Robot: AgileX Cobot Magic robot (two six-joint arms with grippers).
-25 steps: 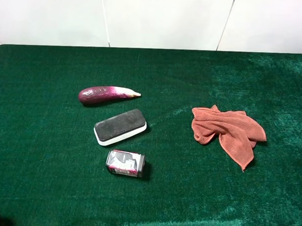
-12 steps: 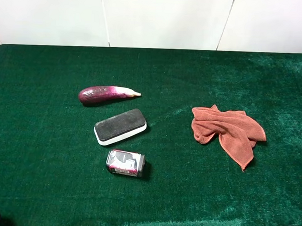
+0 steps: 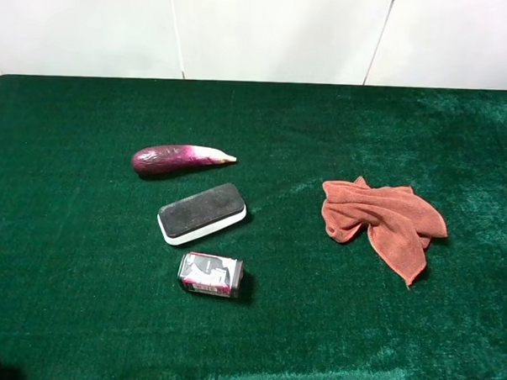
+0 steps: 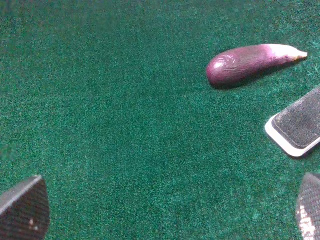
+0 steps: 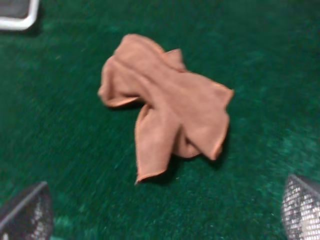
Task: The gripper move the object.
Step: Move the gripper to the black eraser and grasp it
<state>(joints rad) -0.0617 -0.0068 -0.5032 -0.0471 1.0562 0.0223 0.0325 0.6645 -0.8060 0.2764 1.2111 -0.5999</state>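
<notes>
Hovering over the green table [image 3: 72,106], the left hand [image 4: 165,215] and right hand [image 5: 162,215] are both spread wide, empty. The black-topped eraser [image 3: 202,213] lies flat, eggplant [image 3: 181,160] at its 12 o'clock, crushed can [image 3: 210,274] at 6, orange cloth [image 3: 383,221] at 3.

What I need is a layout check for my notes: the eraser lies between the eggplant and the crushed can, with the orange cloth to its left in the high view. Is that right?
Not quite. The orange cloth lies to the right of the eraser, not its left, as the exterior high view shows. The rest holds: the eraser sits between the eggplant and the crushed can.
</notes>
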